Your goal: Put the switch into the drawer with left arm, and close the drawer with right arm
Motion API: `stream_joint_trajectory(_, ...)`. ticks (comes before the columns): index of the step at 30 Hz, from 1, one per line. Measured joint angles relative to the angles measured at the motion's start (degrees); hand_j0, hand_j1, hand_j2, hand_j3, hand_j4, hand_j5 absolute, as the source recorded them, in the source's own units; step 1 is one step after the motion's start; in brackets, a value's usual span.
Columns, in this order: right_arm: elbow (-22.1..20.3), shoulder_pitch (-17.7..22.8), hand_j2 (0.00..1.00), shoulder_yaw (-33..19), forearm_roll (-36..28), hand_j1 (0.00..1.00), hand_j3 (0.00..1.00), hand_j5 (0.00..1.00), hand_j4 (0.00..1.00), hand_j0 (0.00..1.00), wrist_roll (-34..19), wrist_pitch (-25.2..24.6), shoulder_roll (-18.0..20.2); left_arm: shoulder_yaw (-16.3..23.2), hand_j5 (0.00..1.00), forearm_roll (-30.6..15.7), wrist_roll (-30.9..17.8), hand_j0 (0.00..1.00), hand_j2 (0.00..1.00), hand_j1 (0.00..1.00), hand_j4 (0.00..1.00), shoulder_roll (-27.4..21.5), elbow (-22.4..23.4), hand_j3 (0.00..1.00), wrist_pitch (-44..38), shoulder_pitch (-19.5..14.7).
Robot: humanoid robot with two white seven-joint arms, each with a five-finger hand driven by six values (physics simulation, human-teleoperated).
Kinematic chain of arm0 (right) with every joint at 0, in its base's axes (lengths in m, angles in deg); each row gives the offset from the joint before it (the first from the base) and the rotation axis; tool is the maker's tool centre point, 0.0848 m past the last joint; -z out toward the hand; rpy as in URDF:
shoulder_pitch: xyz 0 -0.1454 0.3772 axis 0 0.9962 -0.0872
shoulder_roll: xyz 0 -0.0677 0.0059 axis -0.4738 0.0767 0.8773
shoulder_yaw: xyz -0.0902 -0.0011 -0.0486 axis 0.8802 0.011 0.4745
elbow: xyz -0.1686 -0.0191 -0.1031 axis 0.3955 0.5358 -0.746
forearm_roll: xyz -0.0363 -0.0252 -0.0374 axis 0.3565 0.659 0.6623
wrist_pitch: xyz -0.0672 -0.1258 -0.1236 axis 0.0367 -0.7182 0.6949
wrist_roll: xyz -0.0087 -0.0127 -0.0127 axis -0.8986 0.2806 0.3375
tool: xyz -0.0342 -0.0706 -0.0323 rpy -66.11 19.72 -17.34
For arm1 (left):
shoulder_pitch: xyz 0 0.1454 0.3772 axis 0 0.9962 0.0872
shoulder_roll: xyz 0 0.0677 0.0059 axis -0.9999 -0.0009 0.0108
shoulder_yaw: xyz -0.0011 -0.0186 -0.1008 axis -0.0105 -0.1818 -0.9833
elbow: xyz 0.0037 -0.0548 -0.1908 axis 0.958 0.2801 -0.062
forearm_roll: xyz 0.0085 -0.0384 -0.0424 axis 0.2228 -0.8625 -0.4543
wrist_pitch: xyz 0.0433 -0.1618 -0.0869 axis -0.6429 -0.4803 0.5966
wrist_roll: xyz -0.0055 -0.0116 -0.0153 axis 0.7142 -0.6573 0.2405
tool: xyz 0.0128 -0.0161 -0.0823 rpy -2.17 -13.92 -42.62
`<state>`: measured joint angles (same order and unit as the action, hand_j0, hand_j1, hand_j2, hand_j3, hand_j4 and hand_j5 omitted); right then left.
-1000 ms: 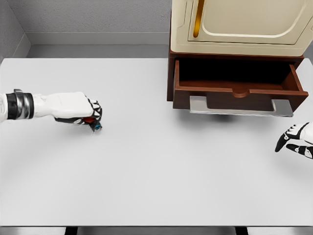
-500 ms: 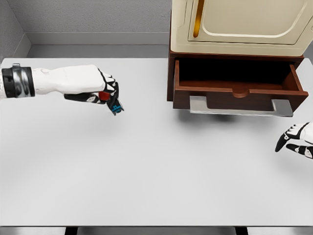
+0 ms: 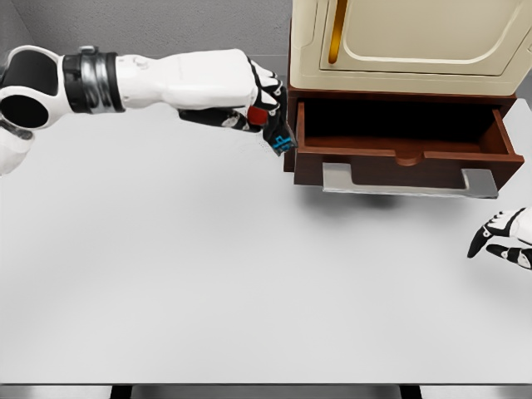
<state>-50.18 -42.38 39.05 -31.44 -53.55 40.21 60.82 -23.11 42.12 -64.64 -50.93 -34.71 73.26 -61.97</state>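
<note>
Pinching the switch (image 3: pixel 278 133) in curled fingers, the left hand (image 3: pixel 253 100) hangs beside the open drawer (image 3: pixel 399 154); it looks small, light, rigid, best gripped across its body; right hand (image 3: pixel 503 238) rests loosely curled, empty

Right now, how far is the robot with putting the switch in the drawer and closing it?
Done: the left hand has the switch grasped and lifted off the table. In hand: the switch hangs at the left edge of the open drawer, not yet inside. Left: release it inside, then close the drawer; the right hand rests at the table's right edge.
</note>
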Motion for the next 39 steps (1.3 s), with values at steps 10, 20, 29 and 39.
stream_joint_trajectory(10,0.03,0.0,0.46,0.05,0.0,0.46,0.46,0.46,0.46,0.46,0.0,0.0,0.0,-0.02,0.33,1.76,-2.72,0.33,0.33,0.33,0.33,13.24,3.41,0.33,0.02,-3.69)
stream_joint_trajectory(20,0.04,-0.09,0.46,0.01,0.0,0.46,0.46,0.46,0.46,0.46,0.0,0.0,0.0,-0.11,0.33,4.19,-5.66,0.33,0.33,0.33,0.33,25.69,21.94,0.33,0.09,-7.03)
stream_joint_trajectory(29,0.05,0.0,0.47,-0.01,0.0,0.47,0.47,0.47,0.47,0.47,0.0,0.0,0.0,-2.54,0.33,8.42,-5.7,0.33,0.33,0.33,0.33,28.64,25.89,0.33,0.0,-6.33)
stream_joint_trajectory(39,0.04,0.0,0.47,-0.01,0.0,0.47,0.47,0.47,0.47,0.47,0.0,0.0,0.0,-3.84,0.56,14.99,-5.64,0.56,0.56,0.56,0.56,30.05,25.94,0.56,-0.02,-6.24)
